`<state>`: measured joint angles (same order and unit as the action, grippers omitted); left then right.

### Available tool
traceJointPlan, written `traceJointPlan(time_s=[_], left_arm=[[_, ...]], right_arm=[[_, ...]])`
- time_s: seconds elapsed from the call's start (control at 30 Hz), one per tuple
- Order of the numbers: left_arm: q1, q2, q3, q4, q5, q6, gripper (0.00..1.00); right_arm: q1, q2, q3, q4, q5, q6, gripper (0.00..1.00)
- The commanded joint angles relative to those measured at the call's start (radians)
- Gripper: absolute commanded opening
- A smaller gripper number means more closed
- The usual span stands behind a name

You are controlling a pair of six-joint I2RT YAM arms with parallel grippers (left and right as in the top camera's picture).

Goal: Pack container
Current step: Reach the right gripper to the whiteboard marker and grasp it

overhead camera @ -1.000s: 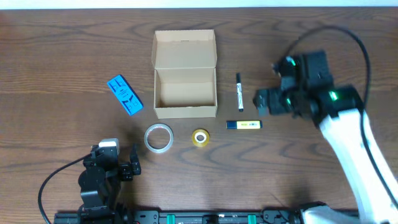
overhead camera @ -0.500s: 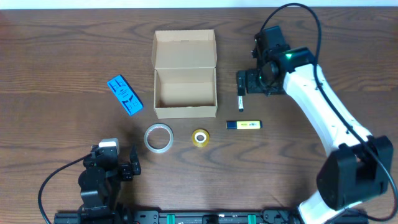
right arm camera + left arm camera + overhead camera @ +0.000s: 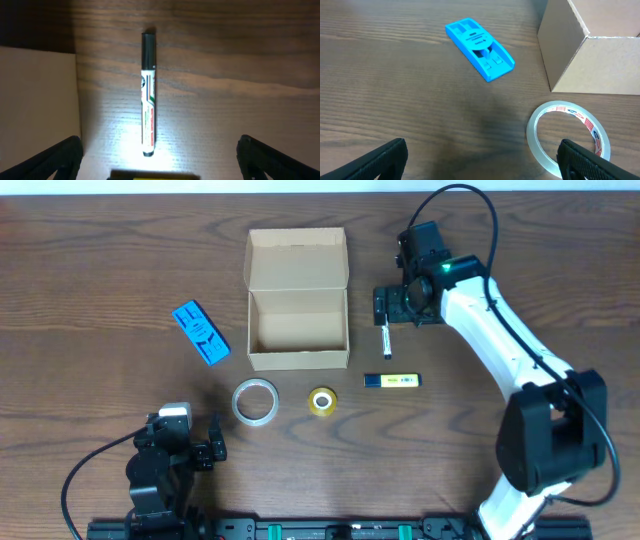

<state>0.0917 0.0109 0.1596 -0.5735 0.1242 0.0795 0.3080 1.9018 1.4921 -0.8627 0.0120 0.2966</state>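
The tan cardboard box [image 3: 298, 360] stands open at the table's middle, lid flap [image 3: 297, 258] folded back, inside empty. My right gripper [image 3: 384, 306] is open and empty over the upper end of a black-and-white marker [image 3: 387, 342] just right of the box. In the right wrist view the marker [image 3: 148, 95] lies lengthwise between my wide-open jaws [image 3: 160, 160], with the box wall [image 3: 37, 100] at the left. My left gripper [image 3: 212, 442] is open and empty near the front left edge; it also shows in the left wrist view [image 3: 482, 160].
A blue-and-yellow stick [image 3: 392, 381] lies below the marker. A yellow tape roll [image 3: 321, 401] and a clear tape roll [image 3: 255, 401] lie in front of the box. A blue flat item [image 3: 201, 332] lies left of the box.
My right arm has swung left and away from me, from right of the marker to over it. The left arm and all objects have not moved.
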Motion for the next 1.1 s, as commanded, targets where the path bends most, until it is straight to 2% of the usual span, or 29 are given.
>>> traceJointPlan(time_s=[0.0, 0.7, 0.9, 1.07], left_arm=[[0.006, -0.006, -0.007, 0.002, 0.003, 0.011, 0.95], [0.006, -0.006, -0.007, 0.002, 0.003, 0.011, 0.95], [0.006, -0.006, -0.007, 0.002, 0.003, 0.011, 0.95], [0.006, -0.006, -0.007, 0.002, 0.003, 0.011, 0.95]], right_arm=[[0.010, 0.052, 0.001, 0.008, 0.010, 0.010, 0.96], [0.021, 0.228, 0.001, 0.014, 0.006, 0.013, 0.77], [0.034, 0.240, 0.001, 0.015, 0.006, 0.013, 0.63], [0.047, 0.240, 0.001, 0.017, 0.006, 0.013, 0.39]])
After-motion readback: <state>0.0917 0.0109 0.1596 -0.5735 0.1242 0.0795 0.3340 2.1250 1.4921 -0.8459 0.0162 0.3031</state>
